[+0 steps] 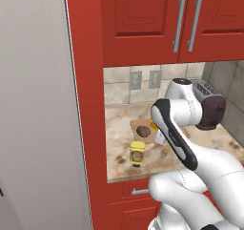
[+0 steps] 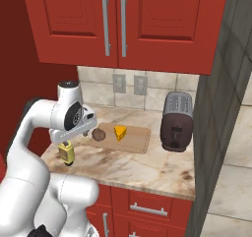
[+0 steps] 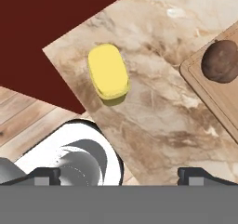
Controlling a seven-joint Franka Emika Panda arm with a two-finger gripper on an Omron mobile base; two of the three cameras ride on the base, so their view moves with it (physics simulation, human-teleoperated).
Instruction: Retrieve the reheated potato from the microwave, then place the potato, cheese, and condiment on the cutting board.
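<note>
The potato (image 2: 99, 134) and cheese (image 2: 120, 132) already sit on the board (image 2: 136, 141); the bottle (image 2: 66, 152) stands off the board, near its potato end at the counter's (image 2: 147, 167) front edge. The gripper (image 3: 119, 174) hangs above, jaws fully wide and empty. Best to center over the bottle's cap (image 3: 108, 72), descend straight, and close across its narrow sides.

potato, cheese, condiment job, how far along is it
Done: the brown oval potato and yellow cheese wedge lie on the light wooden cutting board. In hand: nothing; the open gripper hovers over the counter. Left: the yellow squeeze bottle, on the marble counter.
</note>
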